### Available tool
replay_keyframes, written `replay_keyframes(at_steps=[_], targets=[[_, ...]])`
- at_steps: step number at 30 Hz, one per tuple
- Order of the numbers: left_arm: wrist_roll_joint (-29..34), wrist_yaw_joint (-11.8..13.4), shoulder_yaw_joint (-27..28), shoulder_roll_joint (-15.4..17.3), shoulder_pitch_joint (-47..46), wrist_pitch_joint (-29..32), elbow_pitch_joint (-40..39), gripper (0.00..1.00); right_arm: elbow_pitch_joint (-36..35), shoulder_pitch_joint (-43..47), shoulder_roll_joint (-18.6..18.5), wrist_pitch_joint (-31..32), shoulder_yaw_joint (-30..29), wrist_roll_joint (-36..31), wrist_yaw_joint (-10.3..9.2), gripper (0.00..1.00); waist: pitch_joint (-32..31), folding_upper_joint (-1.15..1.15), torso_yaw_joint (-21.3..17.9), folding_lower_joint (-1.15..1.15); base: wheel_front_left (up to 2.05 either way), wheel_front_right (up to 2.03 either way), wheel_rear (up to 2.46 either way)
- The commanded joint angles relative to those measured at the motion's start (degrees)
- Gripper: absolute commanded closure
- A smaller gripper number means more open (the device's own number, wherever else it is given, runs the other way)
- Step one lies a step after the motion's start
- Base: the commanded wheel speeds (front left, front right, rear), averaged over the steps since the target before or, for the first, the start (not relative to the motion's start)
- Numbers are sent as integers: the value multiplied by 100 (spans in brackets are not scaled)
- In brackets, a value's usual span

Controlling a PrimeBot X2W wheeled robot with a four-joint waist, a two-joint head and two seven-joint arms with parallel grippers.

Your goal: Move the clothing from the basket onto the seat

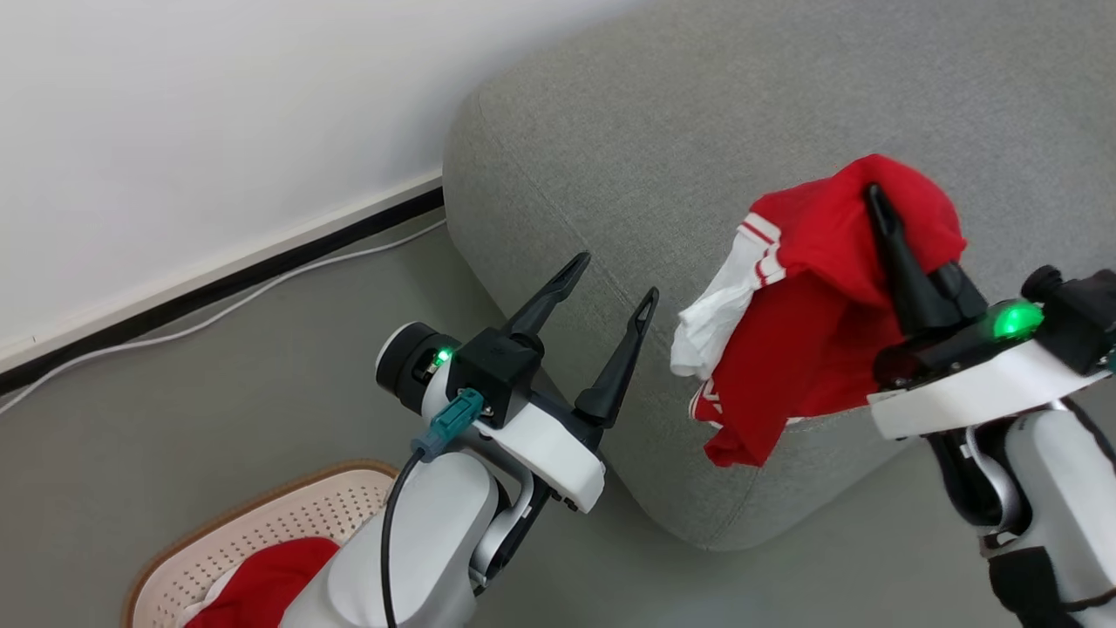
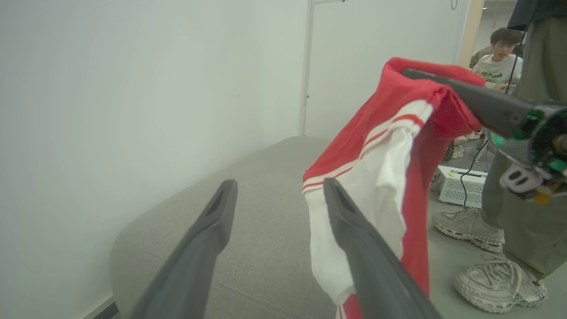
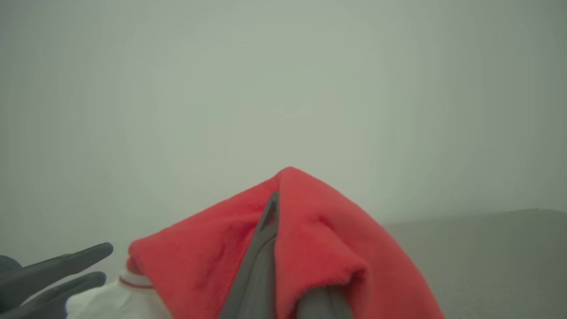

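The right gripper (image 1: 874, 199) has its two dark fingers pressed together on a bright red garment (image 1: 811, 314) with a white sleeve and thin striped trim. The fabric bunches over the fingertips. The garment hangs from that pinch over the front edge of the grey sofa (image 1: 697, 131); whether its lower hem touches the upholstery cannot be told.

The left gripper (image 1: 615, 279) hovers just beside the garment's white sleeve, fingers spread wide with nothing between them.

At the lower left, the cream basket (image 1: 296, 523) with its brown rim stands on the grey floor (image 1: 218, 384), well apart from the held piece. A second red garment (image 1: 270, 571) lies inside it, partly hidden by the left forearm (image 1: 418, 549).

In the left wrist view, a person's grey trainers (image 2: 500, 281) stand on the floor beyond the garment.
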Motion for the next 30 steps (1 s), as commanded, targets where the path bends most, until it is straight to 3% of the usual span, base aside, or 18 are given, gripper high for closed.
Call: replay_keyframes(at_steps=[1,9,18,30], targets=[[73,74,134,30,-346,-28,-181,0,-168,-190,-126,-35,-77,9,24,100,233,0,-23,0,0,0,0],[352,167,-328,30,-796,-28,-108,0,92,-1062,-707,-35,-796,16,24,100,1141,0,181,0,0,0,0],[347,390,-943,30,-1458,-28,14,0,536,-1989,-1409,-35,-1203,-93,24,100,2078,0,529,0,0,0,0],[163,741,-1624,30,-2019,-28,117,0,1522,-3132,-2003,-35,-1844,-416,24,100,3084,0,905,0,0,0,0]])
